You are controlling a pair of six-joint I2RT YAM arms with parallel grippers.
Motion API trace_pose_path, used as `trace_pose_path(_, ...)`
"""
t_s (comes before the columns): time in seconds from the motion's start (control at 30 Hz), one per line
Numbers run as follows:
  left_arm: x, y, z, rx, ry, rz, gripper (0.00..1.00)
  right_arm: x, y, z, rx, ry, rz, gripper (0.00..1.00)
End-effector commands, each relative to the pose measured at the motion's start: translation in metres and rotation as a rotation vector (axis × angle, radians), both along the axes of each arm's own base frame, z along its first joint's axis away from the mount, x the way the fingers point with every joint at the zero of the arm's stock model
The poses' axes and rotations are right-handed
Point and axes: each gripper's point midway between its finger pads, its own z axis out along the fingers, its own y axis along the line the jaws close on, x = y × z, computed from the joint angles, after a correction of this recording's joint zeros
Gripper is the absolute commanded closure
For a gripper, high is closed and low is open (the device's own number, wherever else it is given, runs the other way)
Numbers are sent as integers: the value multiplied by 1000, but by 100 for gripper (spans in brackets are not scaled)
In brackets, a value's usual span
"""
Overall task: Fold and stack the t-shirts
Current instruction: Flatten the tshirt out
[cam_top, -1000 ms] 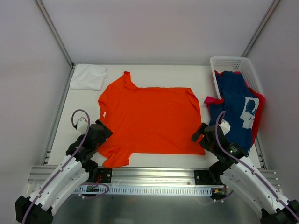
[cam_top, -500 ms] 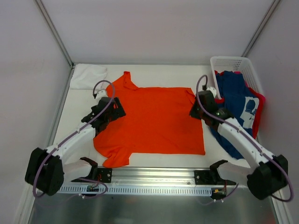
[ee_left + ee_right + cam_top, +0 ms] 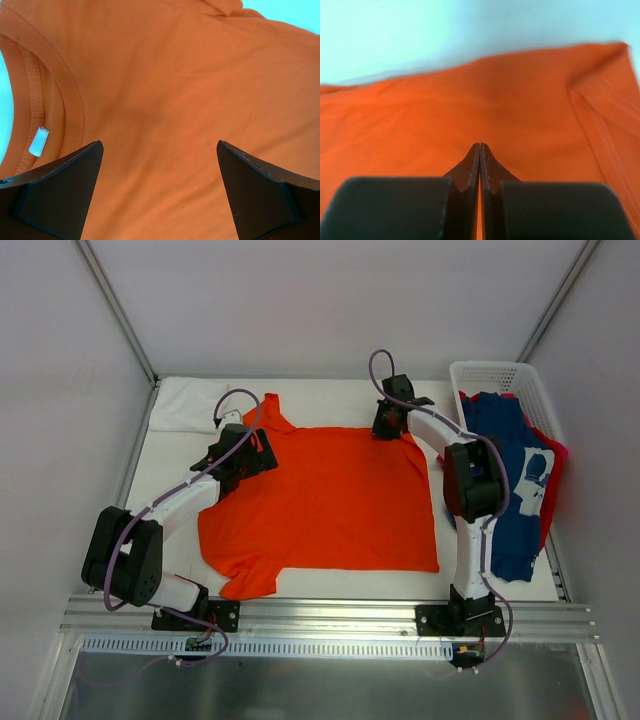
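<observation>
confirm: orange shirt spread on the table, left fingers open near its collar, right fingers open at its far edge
No: the right fingers are shut, pressed together, as the right wrist view shows. The rest stands: orange shirt spread, left fingers open.

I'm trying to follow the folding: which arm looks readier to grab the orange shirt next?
Left, probably: the left hand is open over the orange t-shirt by the collar. The right hand is shut over the far edge; whether it grips cloth is unclear.

Plain orange t-shirt (image 3: 330, 495), white t-shirt (image 3: 180, 405), navy t-shirt (image 3: 500, 445) (white print), white basket (image 3: 487, 368).
</observation>
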Motion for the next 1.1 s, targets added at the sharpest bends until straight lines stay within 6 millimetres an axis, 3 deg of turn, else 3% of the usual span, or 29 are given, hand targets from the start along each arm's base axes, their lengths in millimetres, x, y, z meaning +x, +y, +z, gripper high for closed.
trace_pose_path(0.0,10,-1,13,-8,-71,-41,1,24,16,0,95,12,52,99)
trace_pose_path(0.1,7,8,11,4,-75,-40,1,49,2,2,103,-13,28,100)
trace_pose_path(0.17,3,12,13,10,-84,-45,1,54,-13,-1,93,-6,6,100)
trace_pose_path(0.27,0,21,14,13,-92,-31,1,65,-57,4,97,-11,-82,100)
trace_pose_path(0.43,-1,26,17,1,-102,-22,1,67,-100,10,35,-2,-140,99)
trace_pose_path(0.57,-3,27,17,-4,-104,-21,1,56,-169,5,-141,55,-336,99)
trace_pose_path(0.63,-6,27,16,-5,-103,-22,1,47,-184,-2,-128,81,-394,99)
trace_pose_path(0.67,-6,28,17,-1,-105,-20,1,48,-182,5,-103,66,-408,99)
trace_pose_path(0.77,-5,28,19,-1,-117,-20,1,51,-151,17,-33,16,-316,99)
trace_pose_path(0.8,-5,28,19,-2,-118,-21,1,53,-141,36,-29,-31,-290,99)
trace_pose_path(0.83,-4,28,19,-4,-121,-21,1,51,-118,44,-43,-51,-240,99)
trace_pose_path(0.9,-4,28,18,-3,-120,-21,1,46,-98,65,-61,-84,-186,99)
trace_pose_path(0.93,-4,28,18,-3,-118,-17,1,42,-79,69,-55,-88,-146,100)
trace_pose_path(1.07,-4,27,15,-10,-116,-20,1,29,-49,80,-57,-85,-99,99)
